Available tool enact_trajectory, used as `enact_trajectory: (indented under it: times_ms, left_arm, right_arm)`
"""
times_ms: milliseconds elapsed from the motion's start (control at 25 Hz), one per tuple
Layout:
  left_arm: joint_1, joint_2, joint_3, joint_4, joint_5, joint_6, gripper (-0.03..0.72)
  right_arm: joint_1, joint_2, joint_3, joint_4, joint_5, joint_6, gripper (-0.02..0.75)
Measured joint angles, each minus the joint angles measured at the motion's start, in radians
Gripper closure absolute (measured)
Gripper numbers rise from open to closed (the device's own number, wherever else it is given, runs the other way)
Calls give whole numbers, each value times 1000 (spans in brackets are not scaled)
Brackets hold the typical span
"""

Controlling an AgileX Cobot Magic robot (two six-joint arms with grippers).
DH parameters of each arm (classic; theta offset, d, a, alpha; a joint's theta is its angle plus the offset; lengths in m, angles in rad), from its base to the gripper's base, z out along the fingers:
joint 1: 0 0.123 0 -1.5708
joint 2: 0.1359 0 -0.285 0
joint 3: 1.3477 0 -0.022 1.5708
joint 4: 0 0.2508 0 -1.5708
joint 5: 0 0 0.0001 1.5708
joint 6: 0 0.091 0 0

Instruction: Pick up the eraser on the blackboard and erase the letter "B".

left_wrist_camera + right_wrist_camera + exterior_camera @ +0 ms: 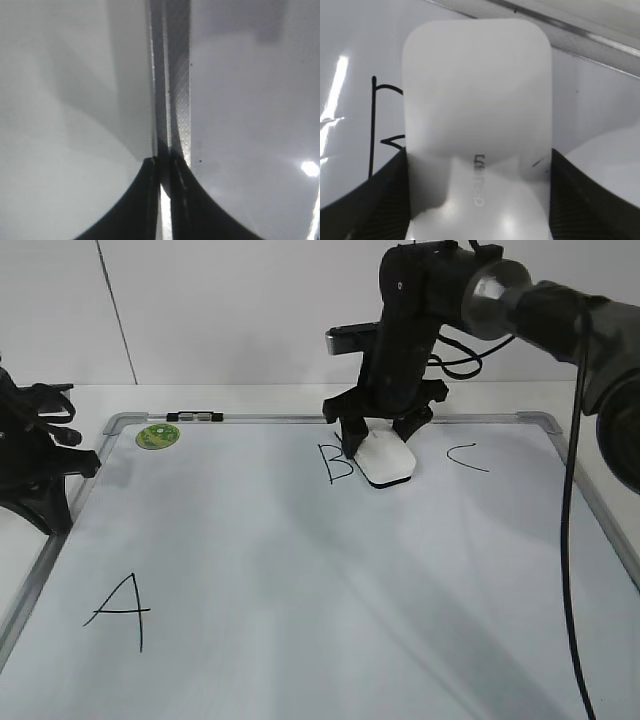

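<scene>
Gripping the eraser point(386, 460) by its sides in your right gripper point(384, 437), you set it beside the letter "B" point(335, 463), felt down for wiping.

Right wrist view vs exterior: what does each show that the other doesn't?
Right wrist only: grey lettering on top of the eraser, and both fingers pressed against its sides.

Exterior only: the whole blackboard, letters A and C, the green sticker, the clip, and the left gripper at the board's left edge.

Both: the right gripper clamping the eraser, with the letter "B" beside it.
</scene>
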Motion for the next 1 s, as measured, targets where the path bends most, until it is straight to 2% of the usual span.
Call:
enact_trajectory:
  times_ms: [160, 400, 520, 760, 880, 1000]
  left_arm:
    - [2, 0, 0, 0, 0, 0, 669]
    - [2, 0, 0, 0, 0, 0, 669]
    - [2, 0, 0, 0, 0, 0, 669]
    - [2, 0, 0, 0, 0, 0, 669]
    - [2, 0, 0, -2, -1, 0, 669]
    - [2, 1, 0, -4, -1, 0, 669]
  right_arm:
    - [57, 9, -6, -20, -11, -6, 204]
    - [203, 19, -15, -19, -32, -26, 205]
    - [231, 21, -16, -17, -34, -33, 205]
    - [204, 21, -16, -15, -34, -16, 206]
    - [153, 21, -19, 21, -34, 3, 206]
    - [60, 21, -19, 27, -37, 8, 206]
